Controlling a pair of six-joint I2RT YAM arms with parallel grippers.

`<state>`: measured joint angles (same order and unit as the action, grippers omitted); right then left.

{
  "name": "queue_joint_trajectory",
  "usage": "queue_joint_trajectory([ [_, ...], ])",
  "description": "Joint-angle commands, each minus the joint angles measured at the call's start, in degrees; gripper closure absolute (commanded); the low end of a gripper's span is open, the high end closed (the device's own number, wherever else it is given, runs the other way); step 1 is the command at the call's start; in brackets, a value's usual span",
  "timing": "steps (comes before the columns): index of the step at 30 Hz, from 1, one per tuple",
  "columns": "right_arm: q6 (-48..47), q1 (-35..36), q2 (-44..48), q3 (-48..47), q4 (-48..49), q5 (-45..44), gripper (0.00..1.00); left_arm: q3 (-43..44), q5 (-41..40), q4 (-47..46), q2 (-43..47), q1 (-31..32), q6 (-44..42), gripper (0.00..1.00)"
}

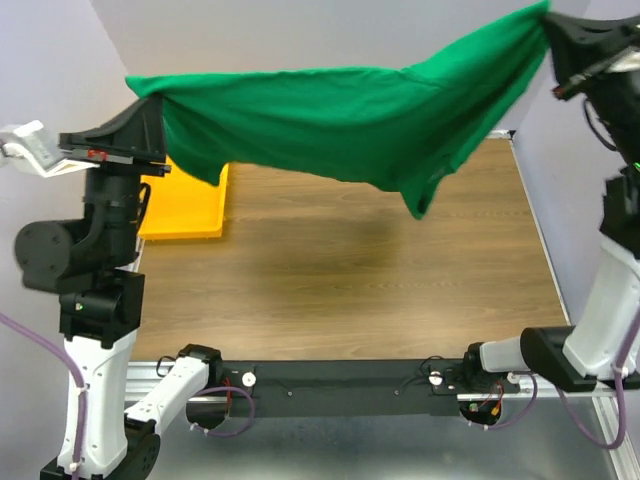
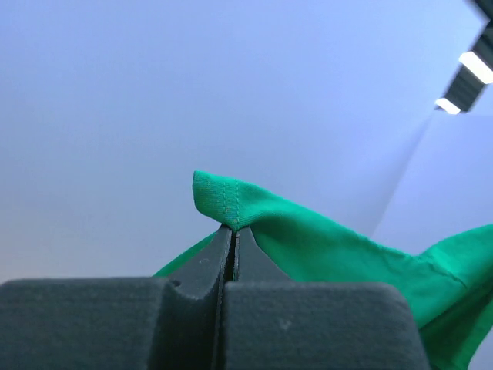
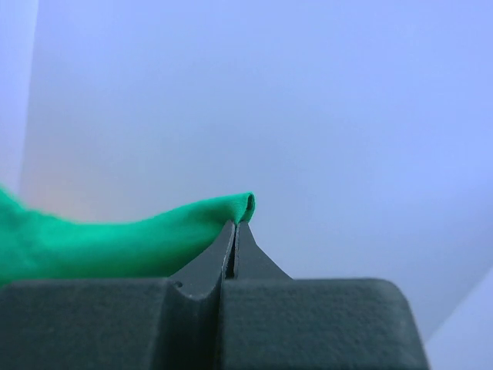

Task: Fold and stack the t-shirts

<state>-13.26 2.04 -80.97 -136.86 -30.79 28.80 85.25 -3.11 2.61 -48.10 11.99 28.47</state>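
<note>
The green t-shirt hangs stretched in the air between my two grippers, high above the wooden table. My left gripper is shut on its left end; in the left wrist view a hemmed corner of the t-shirt sticks out past the closed tips. My right gripper is shut on the right end, raised higher; in the right wrist view a fold of the t-shirt is pinched. A loose part sags at the middle right.
A yellow tray lies at the table's back left, partly under the shirt. The arm bases and a black rail run along the near edge. Pale walls stand behind.
</note>
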Motion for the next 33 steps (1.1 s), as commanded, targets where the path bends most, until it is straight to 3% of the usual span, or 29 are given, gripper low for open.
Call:
queue_joint_trajectory([
  [1, 1.2, -0.1, 0.3, -5.1, 3.5, -8.9, 0.99, 5.6, 7.1, -4.5, -1.3, -0.2, 0.1, 1.00],
  [7, -0.2, -0.1, 1.0, -12.7, 7.4, -12.9, 0.99, 8.2, 10.6, -8.1, -0.9, -0.2, 5.0, 1.00],
  [11, -2.5, 0.0, 1.9, -8.4, 7.7, -14.5, 1.00, 5.5, 9.9, -8.6, -0.6, -0.2, 5.3, 1.00],
  [12, -3.9, 0.0, 2.7, -1.9, 7.8, -14.7, 1.00, 3.2, 9.9, -8.6, -0.8, -0.2, 5.6, 1.00],
  [16, -5.4, -0.1, 5.1, 9.6, 8.9, -14.4, 0.99, -4.3, 10.4, -8.8, -1.1, -0.2, 6.1, 1.00],
  [20, -8.2, 0.0, 6.3, 26.1, 10.7, -13.9, 0.99, -20.2, 11.3, -10.7, -1.7, -0.2, 7.1, 1.00],
  [23, -9.9, -0.1, 5.9, 42.9, 15.6, -13.2, 1.00, -30.9, 11.1, -12.4, -3.5, 0.1, 7.2, 1.00],
  [26, -10.7, -0.1, 3.0, 58.2, 24.9, -10.3, 1.00, -39.3, 10.2, -15.5, -10.7, 0.9, 7.5, 1.00],
  [30, -7.7, -0.1, -7.0, 68.8, 38.1, -5.9, 0.99, -41.2, 9.0, -19.7, -23.7, 1.5, 6.2, 1.00],
  [33, -4.1, -0.1, -18.1, 69.9, 50.3, -5.0, 0.99, -36.1, 7.7, -18.1, -36.0, 1.5, 5.3, 1.00],
])
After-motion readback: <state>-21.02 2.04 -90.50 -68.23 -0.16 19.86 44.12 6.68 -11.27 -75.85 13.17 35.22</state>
